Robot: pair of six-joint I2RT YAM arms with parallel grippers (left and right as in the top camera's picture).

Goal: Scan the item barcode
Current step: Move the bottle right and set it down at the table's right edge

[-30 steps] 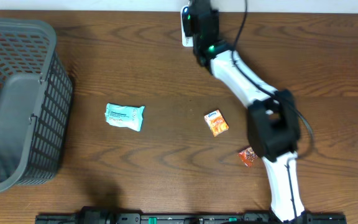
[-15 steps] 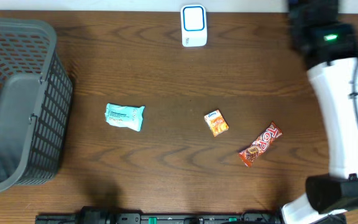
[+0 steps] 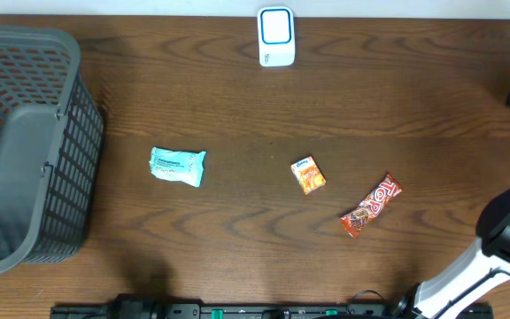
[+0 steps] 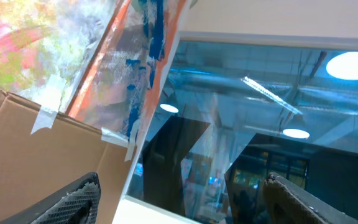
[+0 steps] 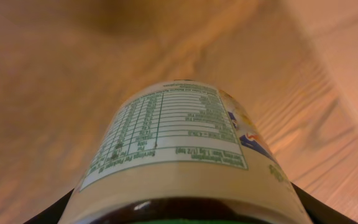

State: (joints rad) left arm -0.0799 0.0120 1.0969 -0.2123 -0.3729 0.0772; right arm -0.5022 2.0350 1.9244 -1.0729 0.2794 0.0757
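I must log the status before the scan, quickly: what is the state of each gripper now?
Left gripper: open, holding nothing.
Right gripper: closed on the labelled bottle.

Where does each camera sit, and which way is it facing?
Overhead: above, looking straight down on table, basket and scanner; right arm at the edge.
Left wrist: tilted upward at cardboard and ceiling lights; left gripper open.
Right wrist: close on a bottle in the right gripper.
Shared: overhead and right wrist both see the table.
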